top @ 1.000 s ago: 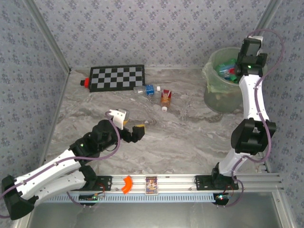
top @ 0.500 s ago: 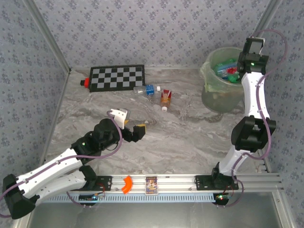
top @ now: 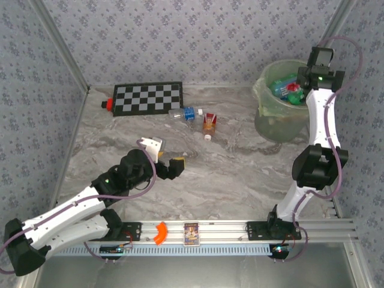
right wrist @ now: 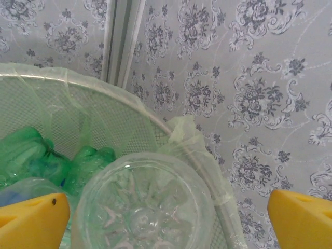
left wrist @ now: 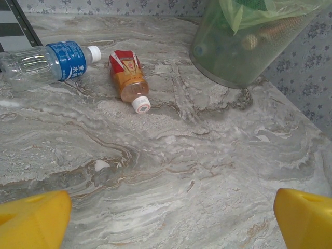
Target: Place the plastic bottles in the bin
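On the marble table lie a clear bottle with a blue label and an orange-brown bottle with a red label and a white cap. My left gripper hovers open over bare table short of them. The pale-green bin stands at the far right and holds several green and blue-labelled bottles. My right gripper is open above the bin's right rim. The base of a clear bottle shows between its spread fingers, apart from the right one.
A checkerboard with a small red block lies at the back left. An orange clip and a card sit on the front rail. Patterned walls close in the table on three sides.
The right wrist has turned a little over the bin. The left arm has barely moved.
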Motion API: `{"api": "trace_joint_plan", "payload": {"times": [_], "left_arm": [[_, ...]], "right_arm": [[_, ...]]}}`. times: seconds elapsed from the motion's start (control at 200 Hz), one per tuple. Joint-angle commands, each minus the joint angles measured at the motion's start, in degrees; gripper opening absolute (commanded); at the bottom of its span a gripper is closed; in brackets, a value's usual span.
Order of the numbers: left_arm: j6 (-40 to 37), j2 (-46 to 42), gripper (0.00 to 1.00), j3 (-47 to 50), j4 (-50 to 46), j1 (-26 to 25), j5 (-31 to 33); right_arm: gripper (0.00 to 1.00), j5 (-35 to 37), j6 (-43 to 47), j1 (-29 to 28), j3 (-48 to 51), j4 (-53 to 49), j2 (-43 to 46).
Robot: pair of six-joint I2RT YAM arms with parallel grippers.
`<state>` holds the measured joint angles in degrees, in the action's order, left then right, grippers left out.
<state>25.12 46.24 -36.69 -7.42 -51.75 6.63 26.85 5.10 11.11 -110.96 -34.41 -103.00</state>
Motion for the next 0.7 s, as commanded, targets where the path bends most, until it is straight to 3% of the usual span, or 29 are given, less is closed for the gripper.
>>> {"api": "trace_joint_plan", "payload": {"times": [0.0,0.21,0.305,0.43,0.695], "left_arm": [[0.4,-0.2,1.0,-1.8,1.4,0.5,-1.2],[0.4,0.2,1.0,-1.8,1.7,0.6,-1.4],[0.7,0.2,1.0,-1.5,2.3,0.7,-1.4],[1.0,0.5,1.0,-1.3,2.5,0.7,-1.7],[0.8,1.7,1.0,-2.5,1.8,0.8,-1.6]], "right_arm": [[1.0,-2.7,-1.8,-0.2,-2.5,-0.5,2.7],[1.0,-9.7,-9.8,0.3,-3.1,-3.3,4.7],[1.0,-11.4,-12.4,0.1,1.1,-1.7,8.0],[1.0,-18.9,-15.0,1.7,7.2,0.9,11.9],[1.0,-30.1,-18.8,5.0,8.2,2.4,7.9]]}}
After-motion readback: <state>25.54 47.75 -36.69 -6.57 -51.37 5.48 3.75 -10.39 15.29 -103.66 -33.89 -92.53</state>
